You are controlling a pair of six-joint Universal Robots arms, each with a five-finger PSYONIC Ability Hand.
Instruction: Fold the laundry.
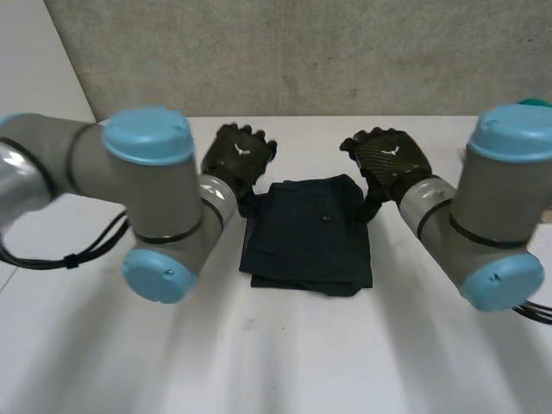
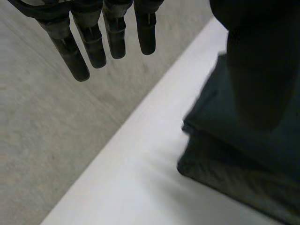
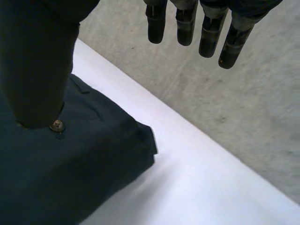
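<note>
My left arm (image 1: 129, 185), grey with light-blue caps, reaches in from the left of the head view over the white tabletop (image 1: 259, 362). My left hand (image 1: 239, 155) sits just left of centre in the upper half of that frame. It is at the far left corner of the folded dark teal cloth garment (image 1: 306, 237). In the left wrist view its fingers (image 2: 96, 47) hang straight and slightly spread, holding nothing, with a grey concrete surface (image 2: 47, 140) beyond them. Its thumb (image 2: 253, 61) stands out over the garment, and I cannot tell whether the tip touches the cloth. Beside the thumb, the garment's stacked layers show at one corner, lying flat on the tabletop.

The garment lies in the middle of the head view, between my two hands. It is a neat rectangle of several layers, with a small round metal button (image 1: 326, 220) on its top face.

My right hand (image 1: 388, 159) is just right of centre, at the garment's far right corner. In the right wrist view its fingers (image 3: 186, 23) are straight and relaxed, apart from one another and gripping nothing. The thumb (image 3: 37, 61) points down with its tip just beside the button, and I cannot tell whether it touches the cloth. My right arm (image 1: 492, 216) comes in at the right of the head view.
</note>
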